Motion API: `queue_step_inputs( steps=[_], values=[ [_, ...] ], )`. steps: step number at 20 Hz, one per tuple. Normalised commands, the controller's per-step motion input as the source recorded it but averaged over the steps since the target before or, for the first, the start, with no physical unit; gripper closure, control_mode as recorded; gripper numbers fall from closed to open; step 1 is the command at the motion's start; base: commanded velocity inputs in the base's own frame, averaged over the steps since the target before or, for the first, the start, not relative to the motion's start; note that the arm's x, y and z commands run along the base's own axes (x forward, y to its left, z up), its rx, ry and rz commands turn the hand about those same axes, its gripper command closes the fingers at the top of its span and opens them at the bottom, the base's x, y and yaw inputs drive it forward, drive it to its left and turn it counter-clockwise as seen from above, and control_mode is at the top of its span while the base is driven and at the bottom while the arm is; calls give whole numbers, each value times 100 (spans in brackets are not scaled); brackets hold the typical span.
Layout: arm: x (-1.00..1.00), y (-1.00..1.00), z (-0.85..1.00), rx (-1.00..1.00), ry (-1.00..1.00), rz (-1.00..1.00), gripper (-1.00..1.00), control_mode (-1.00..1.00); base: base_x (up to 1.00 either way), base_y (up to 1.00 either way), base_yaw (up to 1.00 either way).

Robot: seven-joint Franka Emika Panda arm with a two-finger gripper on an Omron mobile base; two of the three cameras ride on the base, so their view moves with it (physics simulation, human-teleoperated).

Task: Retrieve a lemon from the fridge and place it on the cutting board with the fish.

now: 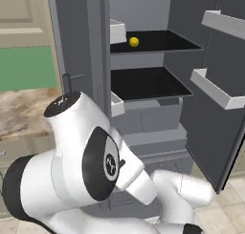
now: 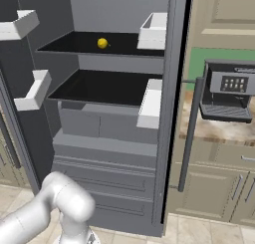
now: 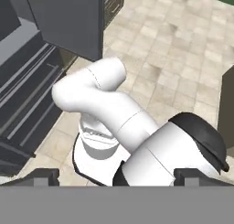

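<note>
Lemon, small round bright yellow fruit, sits alone on upper black shelf of tall dark grey fridge, doors open | gripper: dark fingertips well apart, gripping nothing, arm folded low | risk: round fruit may roll back if nudged; white door bins crowd reach | cutting board, fish unseen.

The small round lemon is bright yellow against the black shelf of the tall dark grey fridge, whose door bins are white. The boxy coffee machine is grey and black on a marbled beige-brown countertop. Floor tiles are mottled beige.
</note>
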Motion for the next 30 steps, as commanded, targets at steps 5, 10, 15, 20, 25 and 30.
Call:
queue_step_inputs(
  steps=[5, 10, 15, 20, 25, 30],
  values=[
    [-7, -91, 43, 56, 0, 5, -100, -100, 0, 0, 0],
    [27, -94, 31, 46, 5, 7, -100, -100, 0, 0, 0],
    [39, -58, 0, 39, 2, 3, -100, -100, 0, 0, 0],
    [57, -40, 0, 43, 0, 1, -100, -100, 0, 0, 0],
    [71, -15, -2, 21, 0, 0, -100, -100, 0, 0, 0],
    [50, -3, -16, 5, -1, 1, -100, -100, 0, 0, 0]
  ],
)
